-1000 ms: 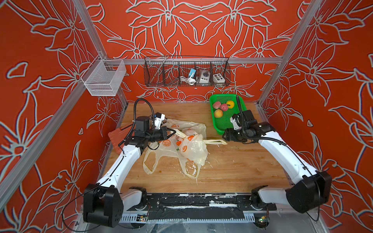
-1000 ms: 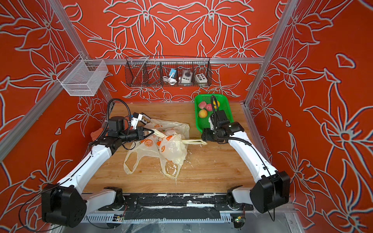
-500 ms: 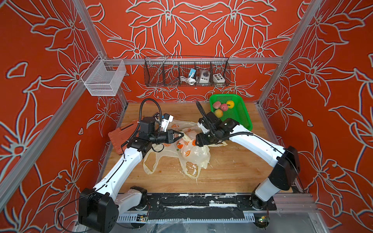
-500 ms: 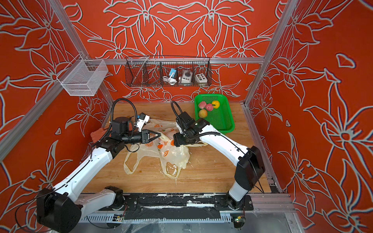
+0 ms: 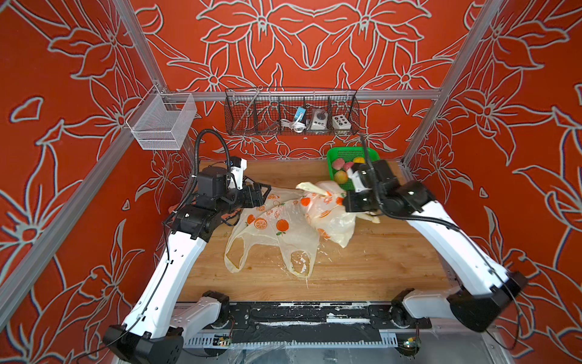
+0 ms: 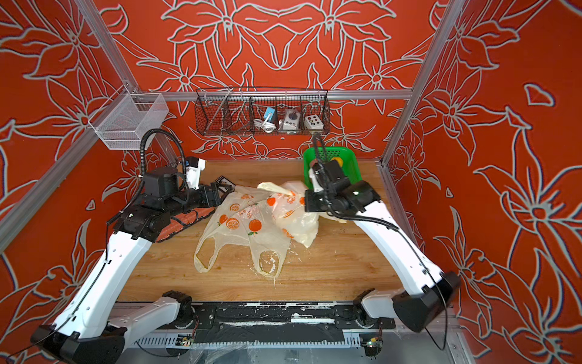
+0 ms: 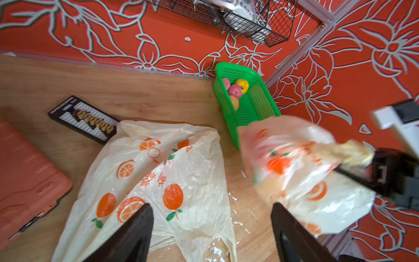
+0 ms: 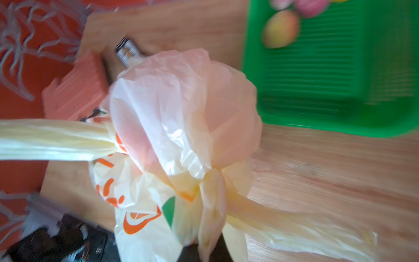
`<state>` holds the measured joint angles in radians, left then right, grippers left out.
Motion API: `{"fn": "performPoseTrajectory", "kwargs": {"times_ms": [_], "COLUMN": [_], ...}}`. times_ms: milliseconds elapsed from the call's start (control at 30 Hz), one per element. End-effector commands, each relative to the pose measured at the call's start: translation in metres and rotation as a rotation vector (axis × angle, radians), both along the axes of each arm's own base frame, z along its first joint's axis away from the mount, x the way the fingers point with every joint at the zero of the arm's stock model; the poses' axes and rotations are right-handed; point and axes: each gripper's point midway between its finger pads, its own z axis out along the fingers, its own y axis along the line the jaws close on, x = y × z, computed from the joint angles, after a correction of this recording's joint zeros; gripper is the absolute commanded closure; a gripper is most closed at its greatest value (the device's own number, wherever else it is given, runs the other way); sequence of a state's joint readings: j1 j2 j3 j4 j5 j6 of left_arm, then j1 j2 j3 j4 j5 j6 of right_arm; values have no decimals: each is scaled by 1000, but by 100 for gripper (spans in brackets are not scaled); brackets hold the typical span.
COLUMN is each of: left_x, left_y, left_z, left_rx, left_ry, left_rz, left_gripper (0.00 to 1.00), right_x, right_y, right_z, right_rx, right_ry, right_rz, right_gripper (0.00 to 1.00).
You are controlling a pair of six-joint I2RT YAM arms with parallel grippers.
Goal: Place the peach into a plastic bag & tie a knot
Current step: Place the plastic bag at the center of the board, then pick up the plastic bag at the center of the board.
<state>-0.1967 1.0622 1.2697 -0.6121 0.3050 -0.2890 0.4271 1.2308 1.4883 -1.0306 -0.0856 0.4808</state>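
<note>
A filled cream plastic bag (image 5: 327, 217) with orange prints hangs over the table's right middle, and it also shows in the other top view (image 6: 293, 217). It bulges round with a pinkish tint (image 8: 199, 102); the peach itself I cannot make out. Its handles meet in the knot (image 8: 210, 179), with loop ends sticking out to both sides. My right gripper (image 5: 346, 203) (image 8: 204, 249) is shut on a handle strip just below the knot. To the bag's left, my left gripper (image 5: 266, 192) (image 7: 210, 206) stands open and holds nothing.
A second printed bag (image 5: 274, 233) lies flat mid-table under the left gripper. A green basket (image 5: 374, 157) with several fruits stands back right. An abacus (image 7: 86, 118) and an orange-red case (image 7: 27, 170) lie at the left. A wire basket (image 5: 291, 110) hangs on the back wall.
My right gripper reached in to the middle, shut on the bag's handle and pulled the filled bag to the right. My left gripper opened, let go and drew back left.
</note>
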Motion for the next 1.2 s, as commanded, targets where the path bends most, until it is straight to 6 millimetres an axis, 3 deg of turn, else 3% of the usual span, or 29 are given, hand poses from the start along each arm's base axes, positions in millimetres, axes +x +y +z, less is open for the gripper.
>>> {"fn": "performPoseTrajectory", "kwargs": {"times_ms": [0,67,167,333,433,500,600,633,733,800,833,967,1067,1167], "left_x": [-2,-3,-6,-5,-7,-10,-11,-11,-9,-9,-9,-12,-14,-15], "left_y": [12,7,-2,-8,-7,1,20,27,46,63,75,121,138,144], "left_z": [-26,-32,-37,-44,-46,-46,-48,-49,-55,-61,-65,-81,-87,-85], "left_rx": [72,63,40,16,25,58,136,158,179,161,151,170,154,136], "left_ry": [88,109,129,153,172,183,194,197,225,245,254,287,299,293], "left_rz": [54,34,-12,-33,-27,1,84,111,182,243,287,468,546,575], "left_gripper": [18,19,20,22,22,23,23,23,24,25,26,27,27,27], "right_x": [-27,-35,-42,-17,-16,-23,-31,-32,-30,-31,-34,-63,-85,-94], "right_y": [-92,-141,-187,-191,-188,-188,-173,-160,-95,-33,9,150,208,231], "right_z": [-34,-34,-50,-103,-119,-104,-49,-36,-30,-41,-51,-96,-133,-167], "right_rx": [-284,-385,-466,-412,-406,-454,-707,-727,-703,-645,-584,-324,-226,-207], "right_ry": [122,126,143,137,208,226,103,87,54,28,21,52,148,236], "right_rz": [-229,-394,-551,-589,-571,-546,-436,-390,-202,-43,74,418,546,601], "right_gripper": [100,100,100,84,52,36,14,13,14,15,16,17,19,23]}}
